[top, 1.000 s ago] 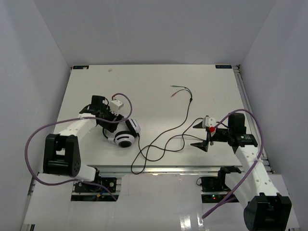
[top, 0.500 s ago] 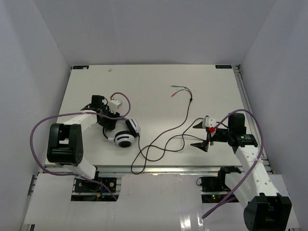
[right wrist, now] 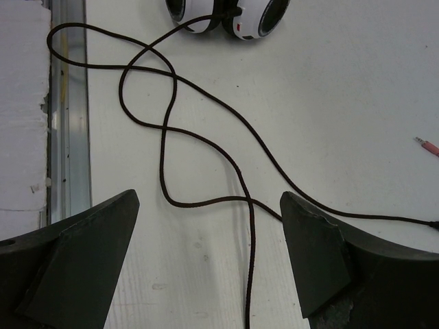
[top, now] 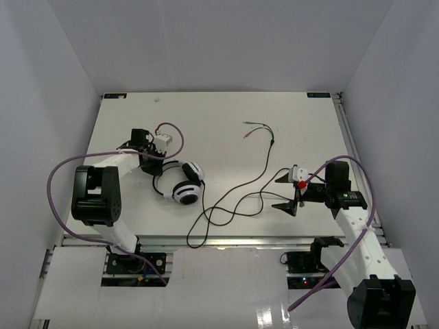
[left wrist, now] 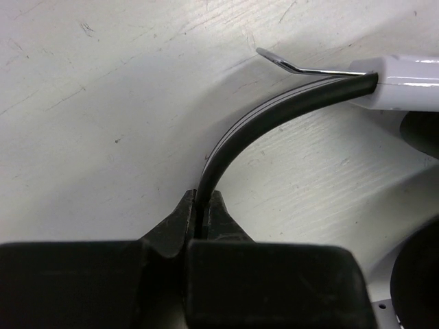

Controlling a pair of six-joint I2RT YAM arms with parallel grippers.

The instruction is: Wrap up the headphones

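Observation:
The headphones (top: 185, 188) lie on the white table (top: 219, 116), left of centre, with both white earcups side by side. My left gripper (top: 152, 164) is shut on the black headband (left wrist: 274, 116), which the left wrist view shows curving out of the pinched jaws (left wrist: 201, 202) to a white earcup arm. The thin black cable (top: 233, 199) loops across the table to its small plugs (top: 248, 129). My right gripper (top: 285, 192) hangs open above the cable loops (right wrist: 164, 137), holding nothing (right wrist: 209, 205). The earcups (right wrist: 240, 14) show at the top of the right wrist view.
A metal rail (right wrist: 68, 137) runs along the table's near edge, and one cable loop reaches over it. Purple robot cables (top: 58, 185) arc beside each arm. White walls enclose the table on three sides.
My left gripper has gone from open to shut on the headband. The headphones have shifted slightly right and turned. The right arm has stayed still.

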